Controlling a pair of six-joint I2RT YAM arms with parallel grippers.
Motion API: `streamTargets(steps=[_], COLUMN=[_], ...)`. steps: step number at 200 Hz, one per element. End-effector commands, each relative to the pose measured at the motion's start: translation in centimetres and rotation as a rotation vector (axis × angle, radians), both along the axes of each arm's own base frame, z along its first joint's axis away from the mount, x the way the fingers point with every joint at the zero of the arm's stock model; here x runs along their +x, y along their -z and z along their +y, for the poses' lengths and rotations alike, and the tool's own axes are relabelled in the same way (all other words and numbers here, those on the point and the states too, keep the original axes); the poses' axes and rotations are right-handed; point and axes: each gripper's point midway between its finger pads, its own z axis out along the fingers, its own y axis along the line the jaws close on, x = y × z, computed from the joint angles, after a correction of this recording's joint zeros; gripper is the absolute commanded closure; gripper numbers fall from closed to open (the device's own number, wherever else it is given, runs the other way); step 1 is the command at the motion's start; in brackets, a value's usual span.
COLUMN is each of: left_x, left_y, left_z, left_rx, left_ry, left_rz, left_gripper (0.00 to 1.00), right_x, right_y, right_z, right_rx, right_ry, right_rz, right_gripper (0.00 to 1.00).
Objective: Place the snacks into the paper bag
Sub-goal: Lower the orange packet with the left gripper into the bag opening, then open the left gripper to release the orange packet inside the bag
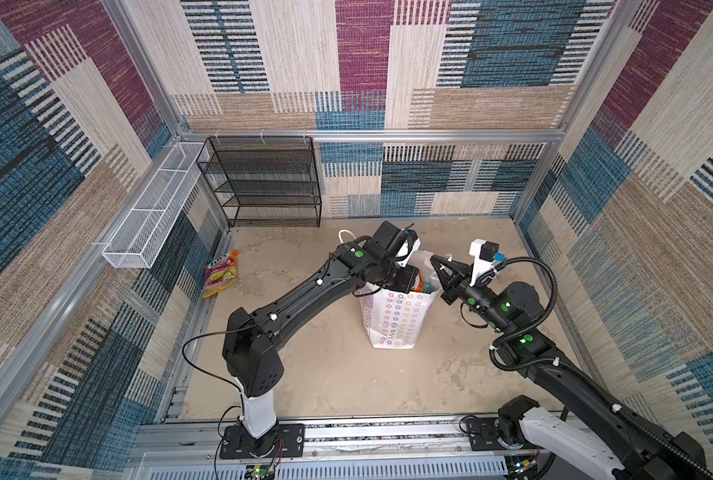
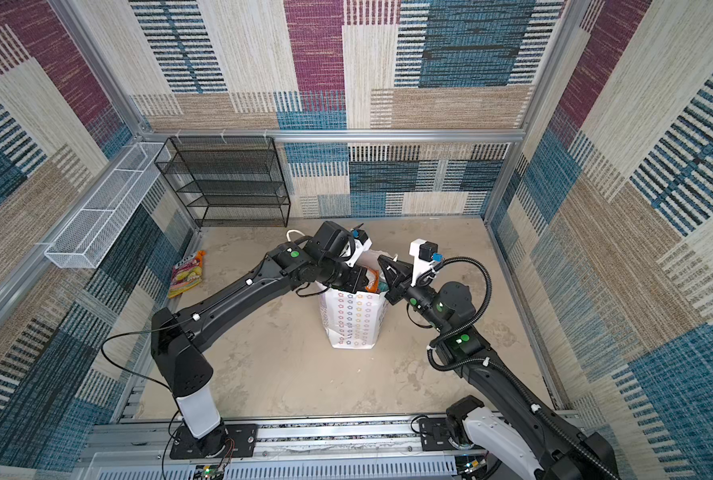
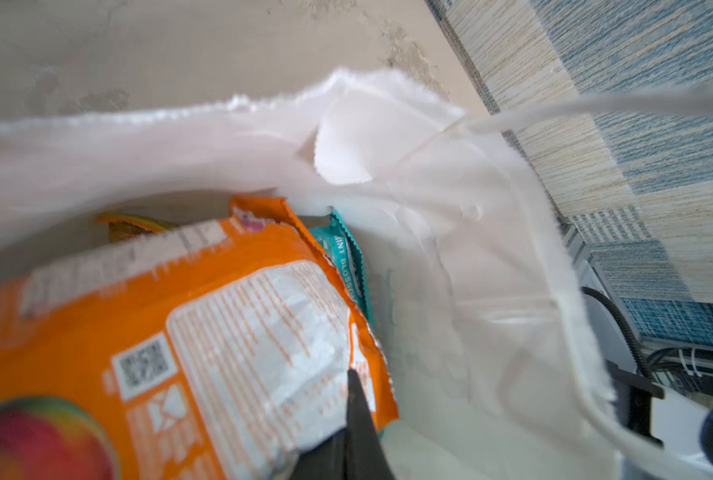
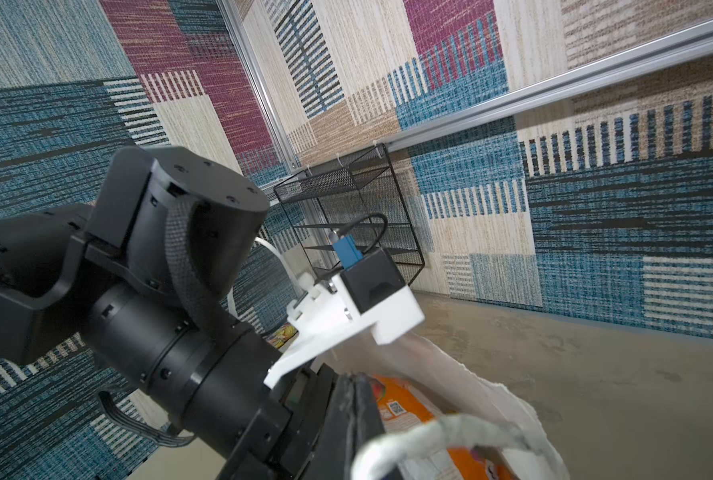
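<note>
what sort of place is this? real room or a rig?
Likely a robot test cell, not a real room: aluminium frame hung with carpet-like panels, two arms bolted to a front rail, staged props: rack, basket, bag.

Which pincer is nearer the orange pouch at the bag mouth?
Left. The left pincer is shut on the orange pouch, inside the mouth of the paper bag. The right pincer is shut at the bag's right rim, beside the pouch.
</note>
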Motion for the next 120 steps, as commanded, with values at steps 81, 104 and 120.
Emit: streamTargets(steps=[81, 104, 120], left_x=[0.4, -0.3, -0.8], left_y=[-1.4, -4.2, -6.2], left_z=[-0.4, -0.5, -0.2], left_rx=[-0.082, -0.147, -0.181], left_ry=[-0.038, -0.029, -0.03], left_rz=[0.052, 0.042, 0.022], left_gripper=[0.88, 0.84, 0.81], right_x=[-0.1, 0.0, 0.0], right_y=[-0.6, -0.6, -0.6], right_z=[0.0, 0.0, 0.0], right_rx=[0.009, 0.009, 0.009], right_ry=[0.002, 0.004, 0.004], right_rz=[-0.02, -0.017, -0.017], right_gripper=[0.97, 0.96, 0.96])
